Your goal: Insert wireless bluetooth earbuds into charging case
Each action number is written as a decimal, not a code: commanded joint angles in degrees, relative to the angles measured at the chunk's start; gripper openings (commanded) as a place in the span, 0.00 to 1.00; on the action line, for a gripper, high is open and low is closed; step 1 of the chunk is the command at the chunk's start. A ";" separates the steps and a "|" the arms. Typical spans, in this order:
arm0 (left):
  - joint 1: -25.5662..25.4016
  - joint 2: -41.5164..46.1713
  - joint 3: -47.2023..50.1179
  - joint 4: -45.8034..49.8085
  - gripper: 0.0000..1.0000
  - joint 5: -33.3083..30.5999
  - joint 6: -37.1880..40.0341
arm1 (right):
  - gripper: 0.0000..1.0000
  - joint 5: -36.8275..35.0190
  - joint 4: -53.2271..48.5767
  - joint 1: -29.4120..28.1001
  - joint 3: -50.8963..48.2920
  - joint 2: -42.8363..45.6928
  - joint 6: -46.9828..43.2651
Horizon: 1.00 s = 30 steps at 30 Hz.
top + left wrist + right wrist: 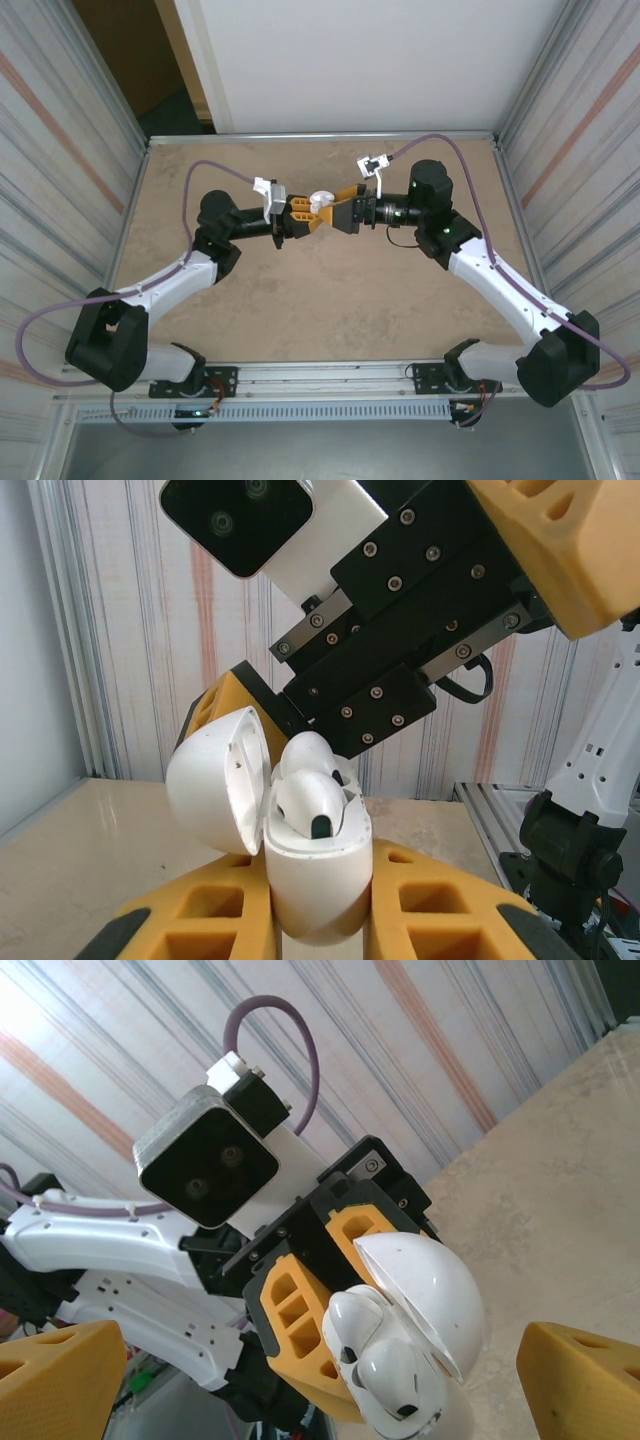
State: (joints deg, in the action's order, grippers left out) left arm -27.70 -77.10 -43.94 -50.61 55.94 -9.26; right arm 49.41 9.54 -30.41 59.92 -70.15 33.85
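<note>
White on white. Clamping the charging case point(318, 880) upright between the left jaws, clear of the desk point(330, 300), lid tipped back to leave the sockets facing the right jaws. Seated there, between those spread, empty right jaws: two white earbuds point(310, 805). Apparently ready for closing the lid.

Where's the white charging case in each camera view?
Top external: charging case mid-picture, between the two arms' tips.
Left wrist: case bottom centre, lid swung left.
Right wrist: case bottom centre, lid upper right.
Shared landmark: left gripper's yellow fingers clamping it.
</note>
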 commanded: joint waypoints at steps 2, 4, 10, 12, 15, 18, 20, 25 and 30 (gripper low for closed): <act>0.00 0.80 -2.20 0.63 0.00 0.13 0.86 | 0.99 1.51 1.79 -0.59 2.28 0.98 -1.13; -0.08 0.82 -2.20 0.78 0.00 -0.04 0.99 | 0.99 1.67 1.88 -0.69 2.39 1.01 -1.14; -0.11 0.50 -2.33 0.82 0.00 -0.31 1.21 | 0.99 2.18 2.34 -1.09 2.51 1.08 -1.04; -0.15 0.36 -2.30 0.86 0.00 -0.49 1.35 | 0.99 2.18 2.50 -1.33 2.56 1.16 -1.04; -0.16 0.24 -2.45 0.91 0.00 -0.50 1.26 | 0.99 2.45 2.66 -1.41 2.88 1.11 -1.22; -0.21 0.28 -2.50 0.95 0.00 -0.53 1.24 | 0.99 2.62 2.79 -1.49 3.17 1.19 -1.40; -0.16 0.29 -2.52 1.13 0.00 -0.54 1.34 | 0.99 2.70 2.76 -1.48 3.44 1.41 -1.73; -0.16 0.24 -2.56 1.30 0.00 -0.59 1.43 | 0.99 2.80 2.85 -1.65 3.14 2.35 -3.16; -0.17 0.21 -2.55 1.39 0.00 -0.75 1.51 | 0.99 2.57 3.21 -1.93 2.07 3.51 -4.46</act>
State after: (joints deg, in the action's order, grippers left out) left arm -27.83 -77.10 -44.91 -49.56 55.94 -8.84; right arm 50.41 10.68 -31.51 61.14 -68.84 31.64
